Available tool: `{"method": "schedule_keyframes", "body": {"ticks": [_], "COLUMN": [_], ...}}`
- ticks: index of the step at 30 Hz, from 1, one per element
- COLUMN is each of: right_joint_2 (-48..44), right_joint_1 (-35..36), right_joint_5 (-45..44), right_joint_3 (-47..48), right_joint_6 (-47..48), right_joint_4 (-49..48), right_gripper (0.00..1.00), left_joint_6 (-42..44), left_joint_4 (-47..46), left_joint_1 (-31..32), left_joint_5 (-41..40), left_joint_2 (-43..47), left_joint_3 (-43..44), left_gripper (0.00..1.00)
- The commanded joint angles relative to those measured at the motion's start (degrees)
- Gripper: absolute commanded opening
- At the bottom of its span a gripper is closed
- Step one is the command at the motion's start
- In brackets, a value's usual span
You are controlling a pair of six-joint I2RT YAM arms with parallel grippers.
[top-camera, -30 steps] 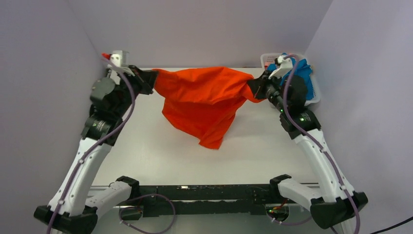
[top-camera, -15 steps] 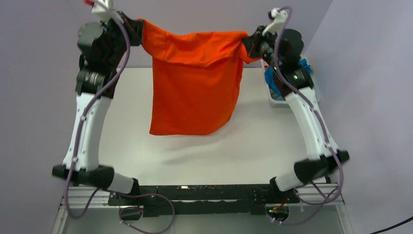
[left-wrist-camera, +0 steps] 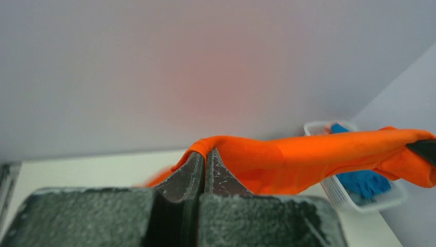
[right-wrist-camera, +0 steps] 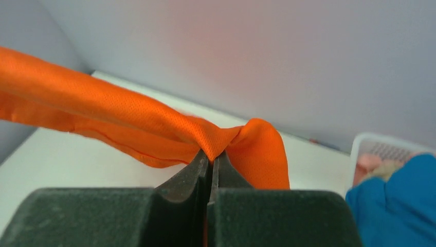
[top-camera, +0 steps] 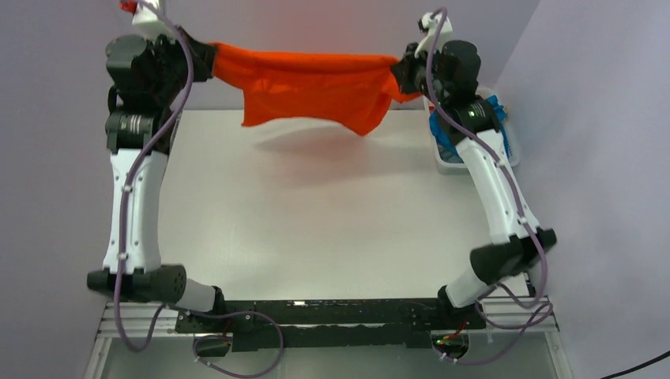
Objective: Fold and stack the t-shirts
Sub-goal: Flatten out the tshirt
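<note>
The bright orange t-shirt [top-camera: 308, 83] is stretched in the air between my two grippers, high above the far part of the white table [top-camera: 316, 213]. My left gripper [top-camera: 207, 59] is shut on its left corner, seen in the left wrist view [left-wrist-camera: 205, 152] with cloth [left-wrist-camera: 308, 159] running right. My right gripper [top-camera: 401, 73] is shut on its right corner, seen in the right wrist view [right-wrist-camera: 212, 154] with cloth [right-wrist-camera: 103, 116] running left. The teal blue t-shirt [top-camera: 452, 130] lies bunched in the basket, also seen in the left wrist view [left-wrist-camera: 362, 180] and right wrist view [right-wrist-camera: 396, 206].
A white mesh basket [top-camera: 512, 150] stands at the far right corner of the table, behind my right arm; it also shows in the left wrist view [left-wrist-camera: 339, 193] and right wrist view [right-wrist-camera: 385, 149]. Grey walls close in the back and both sides.
Both arms rose from high up to a little higher with the shirt. Its hanging body has swung up and backward, so it now looks like a short band instead of a long drape.
</note>
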State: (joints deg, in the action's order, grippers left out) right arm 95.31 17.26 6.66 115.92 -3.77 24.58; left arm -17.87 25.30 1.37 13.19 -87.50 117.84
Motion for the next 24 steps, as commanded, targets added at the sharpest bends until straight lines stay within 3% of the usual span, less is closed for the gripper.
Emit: {"method": "schedule_keyframes", "body": {"ticks": [1,6,8,10,11,12,13,14,15,16,24], "right_joint_2": [-14.2,-26.7,-29.4,-29.9,-29.3,-28.9,-28.9,-29.4,-30.2,-31.0,-35.5], "right_joint_1": [-0.3,0.3,0.4,0.6,0.5,0.5,0.5,0.6,0.6,0.6,0.5], "right_joint_5": [4.6,10.7,12.6,13.3,12.9,11.0,8.7,6.5,4.6,3.5,2.3], "right_joint_3": [-18.9,-46.8,-55.4,-61.1,-62.6,-64.0,-64.8,-65.8,-66.6,-66.9,-68.8], "right_joint_6": [0.9,-6.2,-9.2,-10.9,-11.1,-11.3,-11.3,-11.6,-12.2,-13.0,-21.6], "right_joint_4": [-1.2,0.2,-0.2,1.3,3.0,6.0,7.4,7.6,7.5,7.3,1.6], "right_gripper": [0.00,0.04,0.07,0.23,0.45,0.62,0.81,0.95,0.99,1.00,1.00], "left_joint_6": [-3.0,-18.2,-23.7,-24.9,-24.0,-23.2,-22.8,-22.0,-21.5,-21.5,-19.4], "left_joint_4": [0.7,2.0,0.9,2.1,3.9,6.3,8.4,9.5,10.4,11.2,5.0], "left_joint_1": [0.2,1.1,1.4,1.9,2.4,2.9,3.2,3.5,3.9,4.2,7.3], "left_joint_5": [-0.8,-2.7,-1.8,-0.9,-0.9,-2.6,-4.3,-5.1,-6.2,-7.2,-5.9], "left_joint_2": [14.0,27.9,30.5,31.6,31.8,31.9,32.1,32.5,32.9,33.4,30.7], "left_joint_3": [-18.2,-57.5,-69.0,-75.9,-77.7,-78.8,-79.3,-79.7,-79.5,-79.0,-71.7], "left_gripper": [0.00,0.00,0.00,0.00,0.01,0.21,0.33,0.60,0.94,0.99,1.00]}}
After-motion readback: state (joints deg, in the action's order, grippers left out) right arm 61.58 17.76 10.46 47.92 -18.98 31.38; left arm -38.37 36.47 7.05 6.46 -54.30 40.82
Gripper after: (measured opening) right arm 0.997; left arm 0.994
